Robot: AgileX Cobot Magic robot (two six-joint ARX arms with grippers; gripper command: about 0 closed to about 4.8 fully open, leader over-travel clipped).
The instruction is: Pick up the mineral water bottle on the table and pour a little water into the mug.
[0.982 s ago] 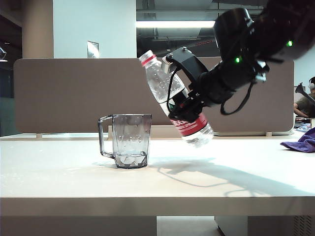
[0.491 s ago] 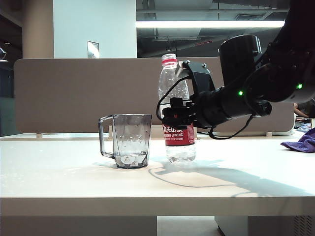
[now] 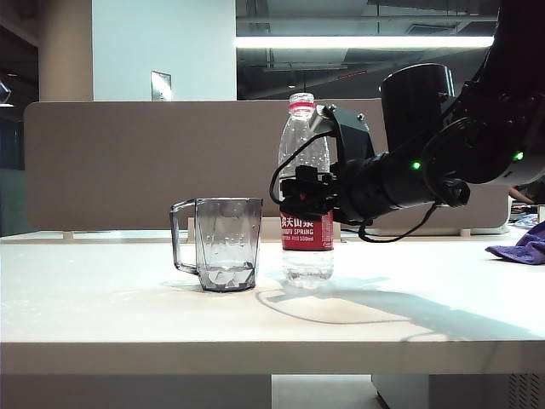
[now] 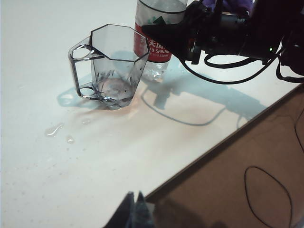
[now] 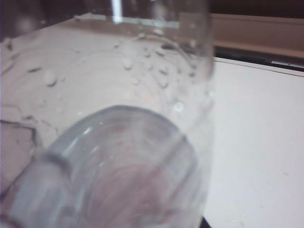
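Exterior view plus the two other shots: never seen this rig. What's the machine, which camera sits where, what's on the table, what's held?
It is a robot with two arms, each ending in a two-finger gripper.

The exterior view comes from a fixed camera facing the table. The other two come from cameras on each arm's wrist.

On the table stand a clear grey-tinted mug and, close beside it, an upright mineral water bottle. Some droplets lie near the mug, and a purple cloth sits at the far right.

The right gripper is clamped around the bottle's middle; its wrist camera is filled by the bottle at close range. The left gripper sits back off the table's edge, holding nothing visible.
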